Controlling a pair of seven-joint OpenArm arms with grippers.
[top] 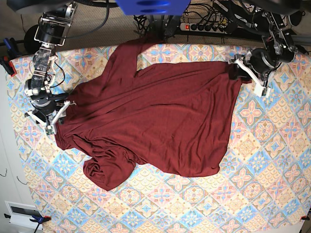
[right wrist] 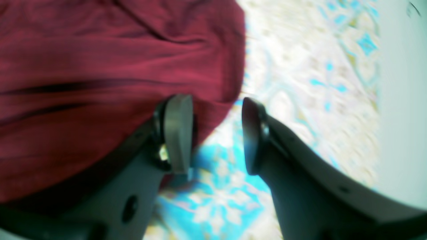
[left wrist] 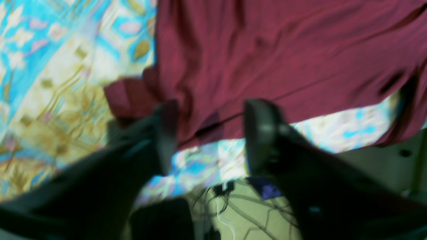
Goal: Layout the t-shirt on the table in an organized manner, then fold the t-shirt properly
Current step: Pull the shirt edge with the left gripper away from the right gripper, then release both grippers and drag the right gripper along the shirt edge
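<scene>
**Both Claws Open at the Shirt's Edges**

While the maroon t-shirt (top: 155, 116) lies spread and rumpled across the patterned tabletop (top: 272, 145), one sleeve bunched near the front, both claws sit at its opposite edges. The left claw (left wrist: 210, 133) is parted over the shirt's hem, gripping nothing. The right claw (right wrist: 215, 133) is likewise parted, one finger (right wrist: 178, 133) over the fabric.

Both wrist views motion-blurred; t-shirt (left wrist: 283, 56) cut by top and right edges; floor cables (left wrist: 233, 206) at bottom indistinct.
</scene>
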